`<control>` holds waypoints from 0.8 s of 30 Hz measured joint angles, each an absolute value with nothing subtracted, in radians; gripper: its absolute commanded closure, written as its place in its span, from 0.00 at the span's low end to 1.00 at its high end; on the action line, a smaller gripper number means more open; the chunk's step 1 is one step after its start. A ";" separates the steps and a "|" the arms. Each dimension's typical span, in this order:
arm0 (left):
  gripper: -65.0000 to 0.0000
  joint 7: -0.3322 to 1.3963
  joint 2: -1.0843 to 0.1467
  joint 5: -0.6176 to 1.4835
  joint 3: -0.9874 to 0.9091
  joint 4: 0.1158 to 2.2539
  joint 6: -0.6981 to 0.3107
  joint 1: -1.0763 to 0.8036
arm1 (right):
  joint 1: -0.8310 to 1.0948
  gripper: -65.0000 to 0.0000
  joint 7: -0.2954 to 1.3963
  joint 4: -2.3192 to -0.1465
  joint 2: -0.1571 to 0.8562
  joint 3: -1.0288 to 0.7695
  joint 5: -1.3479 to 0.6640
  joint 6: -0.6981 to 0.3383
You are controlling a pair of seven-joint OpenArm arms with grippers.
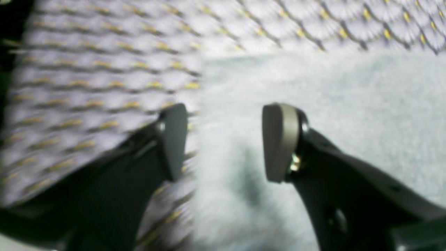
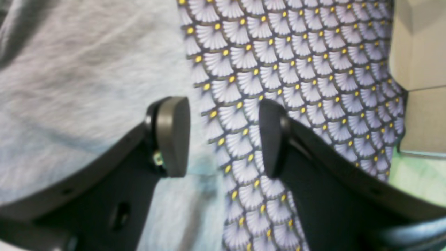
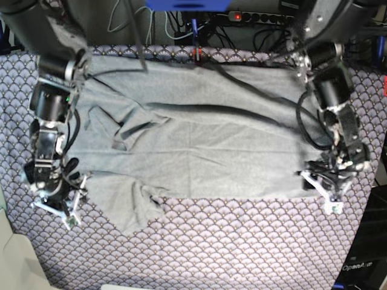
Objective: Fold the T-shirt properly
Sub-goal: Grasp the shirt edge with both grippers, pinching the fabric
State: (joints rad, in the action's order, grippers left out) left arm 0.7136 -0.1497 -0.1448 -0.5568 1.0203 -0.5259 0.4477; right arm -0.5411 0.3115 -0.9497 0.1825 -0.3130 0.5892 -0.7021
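The light grey T-shirt (image 3: 211, 145) lies spread on the purple fan-scale tablecloth (image 3: 230, 241), with folds and a crumpled sleeve toward the left. My left gripper (image 3: 320, 192) is open and empty at the shirt's lower right corner. In the left wrist view its fingertips (image 1: 280, 143) straddle the shirt's edge, with the T-shirt (image 1: 313, 104) to the right. My right gripper (image 3: 57, 208) is open and empty at the shirt's lower left edge. In the right wrist view this gripper (image 2: 223, 137) straddles the edge, with the T-shirt (image 2: 87, 69) to the left.
The tablecloth (image 2: 296, 69) covers the whole table. A beige box (image 2: 418, 52) stands past the table's edge in the right wrist view. Cables and a power strip (image 3: 242, 16) lie behind the table's far edge. Both arms' cables hang over the shirt's far corners.
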 measured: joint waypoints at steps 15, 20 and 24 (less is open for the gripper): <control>0.48 0.661 -0.197 -0.139 -0.549 0.936 -0.527 0.474 | -0.489 0.49 0.214 -0.834 0.228 -0.459 0.573 -0.702; 0.48 0.660 -0.215 -0.142 -0.554 0.936 -0.522 0.474 | -0.481 0.49 0.212 -0.831 0.234 -0.472 0.576 -0.702; 0.48 0.660 -0.213 -0.139 -0.553 0.936 -0.528 0.475 | -0.432 0.49 0.178 -0.833 0.224 -0.472 0.558 -0.696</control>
State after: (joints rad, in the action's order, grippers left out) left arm 0.6601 -0.2134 -0.1390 -0.5526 0.9356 -0.5278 0.4747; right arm -0.4324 0.1783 -0.8330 0.2245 -0.4721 0.5583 -0.6956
